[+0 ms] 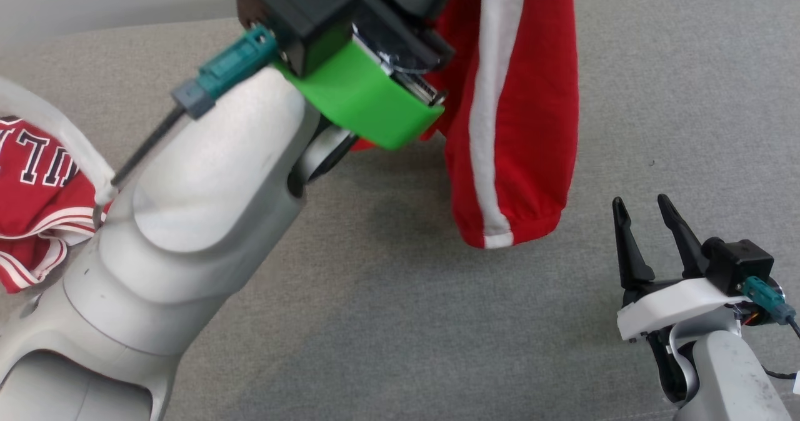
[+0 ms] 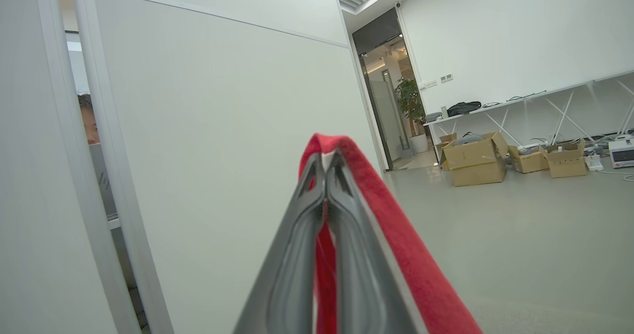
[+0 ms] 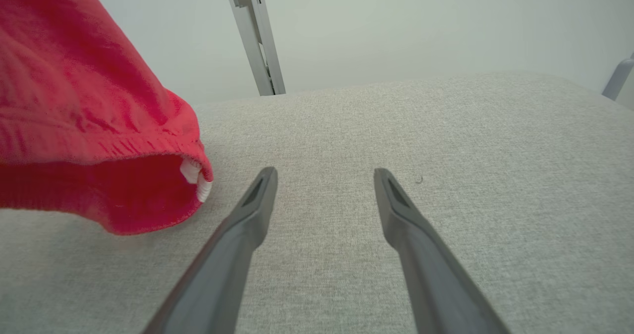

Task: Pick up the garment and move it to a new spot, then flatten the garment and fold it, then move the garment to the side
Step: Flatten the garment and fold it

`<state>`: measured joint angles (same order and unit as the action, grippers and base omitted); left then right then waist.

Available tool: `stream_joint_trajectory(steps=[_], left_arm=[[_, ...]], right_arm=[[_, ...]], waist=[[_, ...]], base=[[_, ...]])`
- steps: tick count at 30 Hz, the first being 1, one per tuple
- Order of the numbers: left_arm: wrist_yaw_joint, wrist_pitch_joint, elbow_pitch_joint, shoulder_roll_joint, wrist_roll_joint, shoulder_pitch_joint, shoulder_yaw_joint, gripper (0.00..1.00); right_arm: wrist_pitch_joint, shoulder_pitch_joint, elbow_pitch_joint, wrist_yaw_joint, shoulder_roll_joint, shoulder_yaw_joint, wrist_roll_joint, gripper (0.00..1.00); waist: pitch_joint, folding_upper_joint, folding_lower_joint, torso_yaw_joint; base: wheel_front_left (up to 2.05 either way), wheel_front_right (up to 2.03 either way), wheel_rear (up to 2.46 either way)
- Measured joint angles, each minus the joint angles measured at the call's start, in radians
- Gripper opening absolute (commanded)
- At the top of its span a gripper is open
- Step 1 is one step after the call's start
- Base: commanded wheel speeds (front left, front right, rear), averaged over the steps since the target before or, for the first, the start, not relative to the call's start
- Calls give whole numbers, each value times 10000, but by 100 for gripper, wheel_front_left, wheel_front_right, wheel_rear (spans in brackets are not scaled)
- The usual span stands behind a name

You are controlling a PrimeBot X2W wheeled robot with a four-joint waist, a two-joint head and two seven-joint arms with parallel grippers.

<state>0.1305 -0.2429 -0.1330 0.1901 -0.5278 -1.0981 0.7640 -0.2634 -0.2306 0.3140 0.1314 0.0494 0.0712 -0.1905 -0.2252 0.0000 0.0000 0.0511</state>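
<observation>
Grips a fold of the red garment [image 1: 519, 127] in the closed left tool [image 2: 324, 161], raised high; hangs the white-striped leg over the grey fabric surface [image 1: 656, 84]. Holds the right tool [image 1: 644, 212] open and empty, low, near the hanging hem. Shows another red lettered jersey [image 1: 37, 208] crumpled at the far left.

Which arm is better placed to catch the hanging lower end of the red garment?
Right, probably. The right gripper is open and sits close beside the hanging lower end of the garment; the left gripper is shut on it, holding it up.
</observation>
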Motion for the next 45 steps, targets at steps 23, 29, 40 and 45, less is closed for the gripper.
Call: stream_joint_trajectory(steps=[23, 29, 40, 45], left_arm=[[-637, 176, -732, 1076, -33, -702, -1024, 0], [-656, 324, -782, 1820, -25, -756, -1267, 0], [-869, 316, -2209, 476, 52, 1991, 583, 33], [-915, -63, -3492, -566, 56, 3331, 1208, 100]], right_arm=[[0, 176, 142, 0, -2, 180, -180, 100], [0, 179, 100, 0, 0, 247, -153, 100], [0, 18, 142, 0, 0, 69, -171, 100], [0, -57, 192, 0, 0, -15, -188, 100]], waist=[[447, 0, 0, -718], [385, 0, 0, -779], [-160, 0, 0, -485], [-324, 0, 0, -265]], base=[[0, 0, 0], [0, 0, 0], [0, 0, 0], [0, 0, 0]])
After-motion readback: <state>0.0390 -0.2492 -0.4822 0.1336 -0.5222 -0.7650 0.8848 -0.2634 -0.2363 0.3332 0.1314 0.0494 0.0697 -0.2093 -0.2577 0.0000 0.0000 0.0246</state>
